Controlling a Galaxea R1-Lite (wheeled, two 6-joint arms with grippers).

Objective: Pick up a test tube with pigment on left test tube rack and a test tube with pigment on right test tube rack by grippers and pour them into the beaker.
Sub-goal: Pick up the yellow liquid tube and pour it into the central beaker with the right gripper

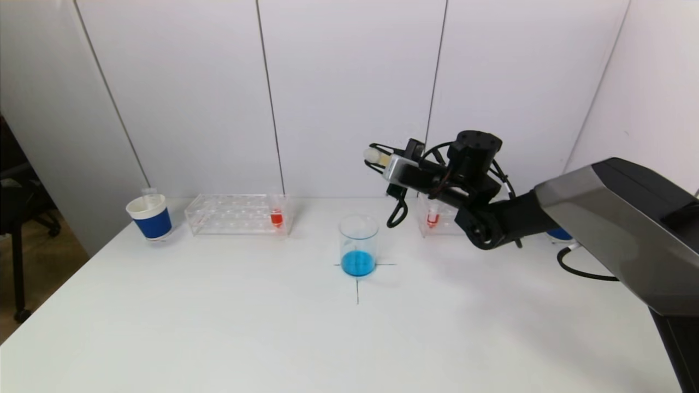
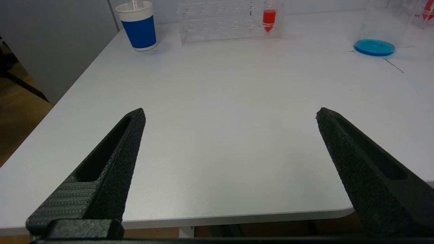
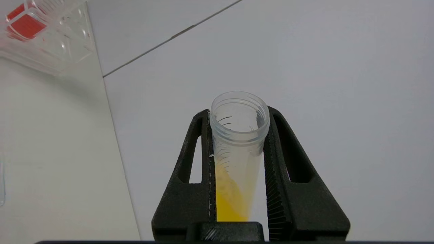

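Right gripper (image 3: 239, 135) clamped on clear test tube (image 3: 237, 152) with yellow pigment, tilted near-horizontal, raised above and behind the one beaker (image 1: 358, 244) holding blue liquid. Left gripper (image 2: 230, 115) wide open, empty, high over table (image 2: 217, 135). Two racks: left rack (image 1: 235, 214), right rack (image 1: 437, 221), one red tube each.
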